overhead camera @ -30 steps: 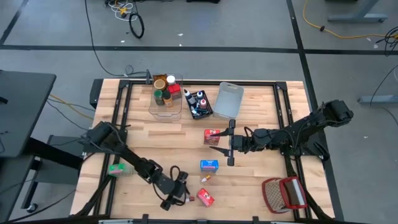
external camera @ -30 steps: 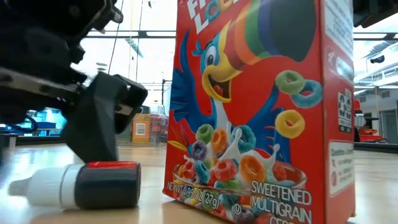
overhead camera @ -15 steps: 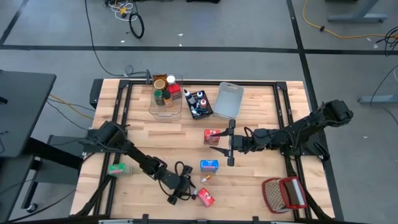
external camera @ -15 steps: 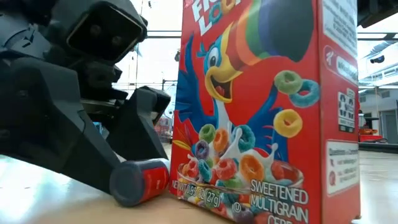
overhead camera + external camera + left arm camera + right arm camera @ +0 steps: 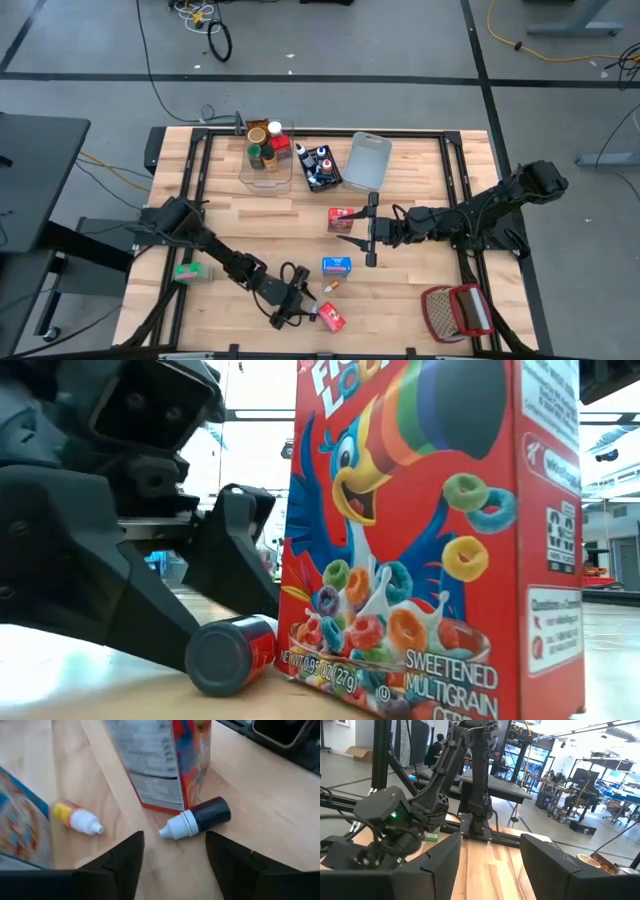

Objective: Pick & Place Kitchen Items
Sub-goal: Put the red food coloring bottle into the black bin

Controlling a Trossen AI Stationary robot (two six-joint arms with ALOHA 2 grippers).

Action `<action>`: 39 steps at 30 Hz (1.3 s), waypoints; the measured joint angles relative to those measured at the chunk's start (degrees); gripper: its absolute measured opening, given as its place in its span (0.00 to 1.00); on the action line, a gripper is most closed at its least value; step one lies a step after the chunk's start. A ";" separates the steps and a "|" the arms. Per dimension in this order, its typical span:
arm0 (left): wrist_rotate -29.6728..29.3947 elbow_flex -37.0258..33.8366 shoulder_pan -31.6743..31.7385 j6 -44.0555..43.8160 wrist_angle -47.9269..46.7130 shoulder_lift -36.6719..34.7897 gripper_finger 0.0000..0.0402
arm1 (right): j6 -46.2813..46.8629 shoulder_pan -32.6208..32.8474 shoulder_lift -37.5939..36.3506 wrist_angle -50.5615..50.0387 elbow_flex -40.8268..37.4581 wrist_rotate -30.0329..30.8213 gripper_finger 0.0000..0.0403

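A small red cereal box stands near the table's front edge. A little tube with a dark body and white cap lies on its side with its body against the box's foot. My left gripper is low over the table, open, and slants down at the tube; its fingertips stand either side of the cap's tip without touching it. A yellow-and-white tube and a blue box lie close by. My right gripper hangs open and high over the table's middle, beside another red box.
A green box lies at the left. At the far edge stand a clear bin of jars, a black bin of small tubes and a grey-blue bin. A red-and-white wire basket sits at the front right.
My left gripper has moved toward the table's far edge, up to the red cereal box, sinking and rolling a little. The dark tube has turned about on the table and now lies against the box's foot.
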 joint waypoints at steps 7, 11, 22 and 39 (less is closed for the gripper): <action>-3.03 0.60 -0.81 13.80 -1.32 -2.42 0.64 | -0.03 0.01 0.00 0.01 0.00 -0.03 0.53; 4.95 2.52 0.64 13.76 -2.88 -2.16 0.65 | -0.04 0.00 0.00 0.02 0.00 -0.04 0.53; 14.60 6.34 3.23 13.58 -4.65 0.43 0.59 | -0.05 0.02 0.00 -0.37 0.00 -0.07 0.53; 17.39 6.55 4.72 7.23 -6.10 2.07 0.35 | -0.05 0.01 0.00 -1.28 0.00 -0.04 0.53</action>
